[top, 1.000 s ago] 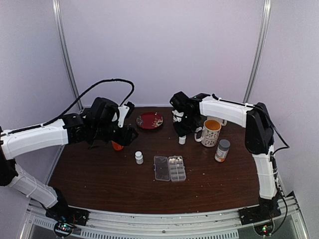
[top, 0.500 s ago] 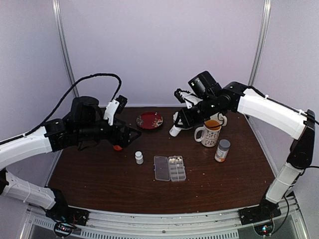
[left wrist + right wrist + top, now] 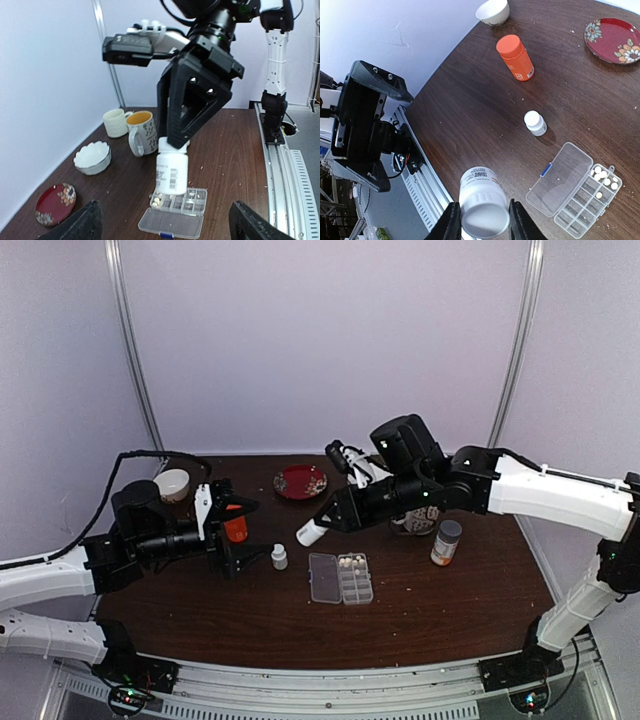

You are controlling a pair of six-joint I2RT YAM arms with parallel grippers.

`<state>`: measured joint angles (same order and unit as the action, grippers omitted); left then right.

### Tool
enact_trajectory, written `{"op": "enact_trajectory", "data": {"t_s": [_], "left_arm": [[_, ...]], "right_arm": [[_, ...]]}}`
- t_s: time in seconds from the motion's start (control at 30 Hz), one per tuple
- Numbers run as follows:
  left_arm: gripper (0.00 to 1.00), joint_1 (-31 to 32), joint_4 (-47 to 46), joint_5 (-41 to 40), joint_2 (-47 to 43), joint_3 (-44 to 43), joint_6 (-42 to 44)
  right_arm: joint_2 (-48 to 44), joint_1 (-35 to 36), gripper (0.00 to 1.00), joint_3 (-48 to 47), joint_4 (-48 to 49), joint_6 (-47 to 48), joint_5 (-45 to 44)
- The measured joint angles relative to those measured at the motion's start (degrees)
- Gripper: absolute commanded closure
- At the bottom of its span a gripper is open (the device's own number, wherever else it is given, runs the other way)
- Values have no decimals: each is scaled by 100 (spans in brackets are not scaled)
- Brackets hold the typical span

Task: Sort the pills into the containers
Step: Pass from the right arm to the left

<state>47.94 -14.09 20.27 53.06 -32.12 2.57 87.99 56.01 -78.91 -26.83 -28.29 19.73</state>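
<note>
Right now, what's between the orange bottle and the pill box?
A small white bottle stands on the table between the orange bottle and the pill box, apart from both. The right wrist view shows it best.

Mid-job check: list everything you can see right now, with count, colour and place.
table: one, dark brown, under everything
pill box: one, clear, lid open, table centre
pills: several, whitish, end cells of the pill box
large white bottle: one, white, in the air
small white bottle: one, white, left of the pill box
orange bottle: one, orange, further left
grey-capped bottle: one, brownish, right of the pill box
plate: one, red, far middle
bowls: two, white, one far left, one between the plate and the mugs
patterned mug: one, orange inside, far right
plain mug: one, white, beside it
left gripper: open, empty
right gripper: shut on the large white bottle
</note>
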Motion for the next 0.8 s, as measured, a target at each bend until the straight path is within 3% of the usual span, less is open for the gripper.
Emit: {"op": "enact_trajectory", "data": {"t_s": [0.23,0.47,0.8], "left_arm": [[10,0,-562,616,411,-55,481],[9,11,-640,658,741,-136,549],[20,17,-1226,629,874,-205,326]], "right_arm": [[-240,275,77,48,608,-111,-96],[-466,391,77,168,1123,-225,-190],[-468,511,78,361,1539,-400,-190]]}}
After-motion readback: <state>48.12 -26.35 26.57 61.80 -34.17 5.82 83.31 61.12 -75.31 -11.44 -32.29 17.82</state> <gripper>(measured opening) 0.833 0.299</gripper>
